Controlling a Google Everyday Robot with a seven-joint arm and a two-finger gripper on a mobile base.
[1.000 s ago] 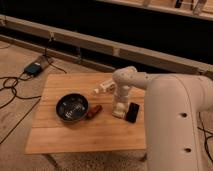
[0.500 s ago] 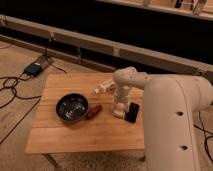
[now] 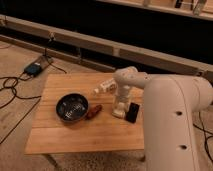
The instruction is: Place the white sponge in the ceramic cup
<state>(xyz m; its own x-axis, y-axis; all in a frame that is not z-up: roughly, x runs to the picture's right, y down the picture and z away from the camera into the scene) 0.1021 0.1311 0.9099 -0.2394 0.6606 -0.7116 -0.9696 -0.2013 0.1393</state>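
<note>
My gripper (image 3: 119,110) points straight down at the wooden table (image 3: 60,137), just left of the black phone-like slab (image 3: 132,112) and right of the dark bowl (image 3: 72,107). Its white tip reaches the table top. I cannot tell the white sponge apart from the gripper's white tip; if it is there, it is hidden under it. The ceramic cup does not show; the arm may hide it.
A white bottle-shaped object (image 3: 104,87) lies behind the gripper to its left. A small reddish-brown object (image 3: 93,111) lies against the bowl's right side. My bulky white arm (image 3: 172,120) covers the table's right end. Cables and a blue box (image 3: 34,68) lie on the floor to the left.
The gripper stays low at the same spot beside the black slab. The big arm segment has shifted slightly left. The bowl, bottle and slab have not moved.
</note>
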